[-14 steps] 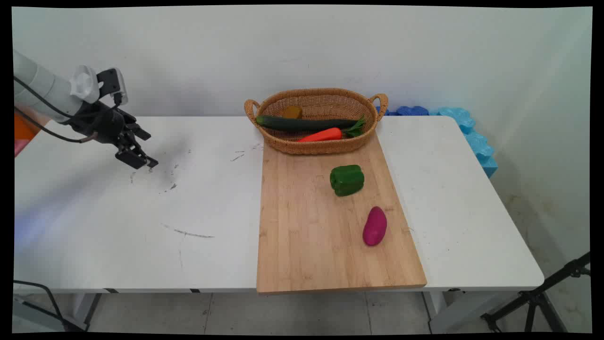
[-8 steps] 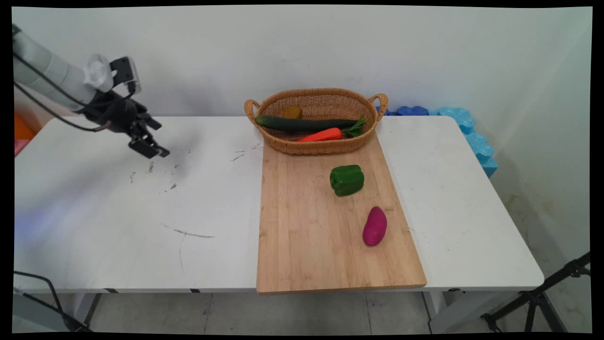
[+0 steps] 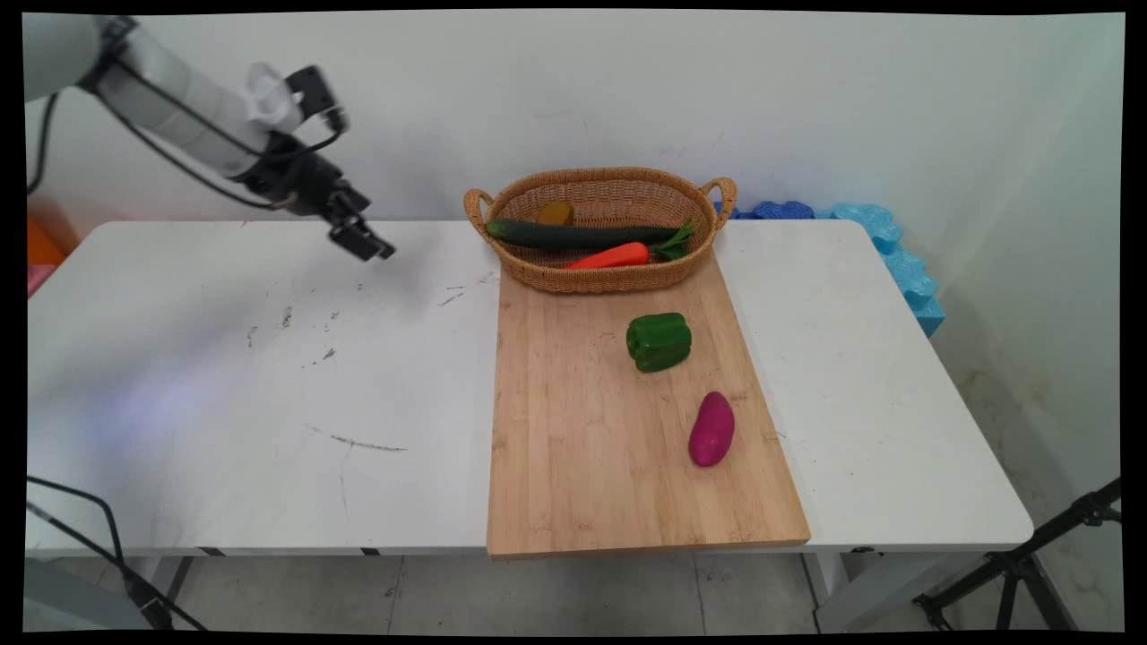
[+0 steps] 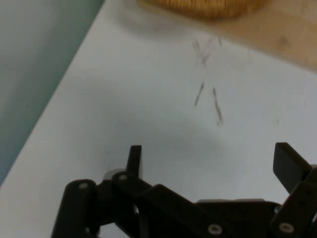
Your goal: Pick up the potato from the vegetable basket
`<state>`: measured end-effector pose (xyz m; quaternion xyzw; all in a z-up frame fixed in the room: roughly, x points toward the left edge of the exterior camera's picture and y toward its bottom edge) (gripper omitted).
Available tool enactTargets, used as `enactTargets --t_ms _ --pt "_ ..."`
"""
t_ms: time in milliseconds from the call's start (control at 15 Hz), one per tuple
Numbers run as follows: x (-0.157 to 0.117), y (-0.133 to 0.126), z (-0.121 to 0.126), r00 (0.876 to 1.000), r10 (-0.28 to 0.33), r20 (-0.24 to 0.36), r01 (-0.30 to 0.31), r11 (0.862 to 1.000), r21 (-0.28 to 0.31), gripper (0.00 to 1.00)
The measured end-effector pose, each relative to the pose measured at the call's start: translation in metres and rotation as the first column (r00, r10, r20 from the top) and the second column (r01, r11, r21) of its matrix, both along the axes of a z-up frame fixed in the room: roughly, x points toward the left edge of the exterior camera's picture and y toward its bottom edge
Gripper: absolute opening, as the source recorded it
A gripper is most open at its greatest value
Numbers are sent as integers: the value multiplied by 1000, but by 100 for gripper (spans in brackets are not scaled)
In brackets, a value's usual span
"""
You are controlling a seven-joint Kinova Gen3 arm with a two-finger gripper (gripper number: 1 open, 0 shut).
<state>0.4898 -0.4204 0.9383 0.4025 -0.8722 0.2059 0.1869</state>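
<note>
The gripper hangs empty, fingers spread wide, above the bare white table left of the wicker basket. If it swings right at this height, a finger could catch the basket's near handle and shove it along the wooden board.

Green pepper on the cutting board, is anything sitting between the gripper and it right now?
Nothing visible blocks it. The gripper hangs open and empty above bare table, left of the basket. The green pepper sits alone on the cutting board, apart from the purple potato.
</note>
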Motion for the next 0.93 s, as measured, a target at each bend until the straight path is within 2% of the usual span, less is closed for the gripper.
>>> enactTargets --t_ms 533,933 --pt "-69 -60 -3 993 97 -67 -100 994 -51 100" --pt "-117 -114 -18 974 192 -122 -202 977 -75 100"
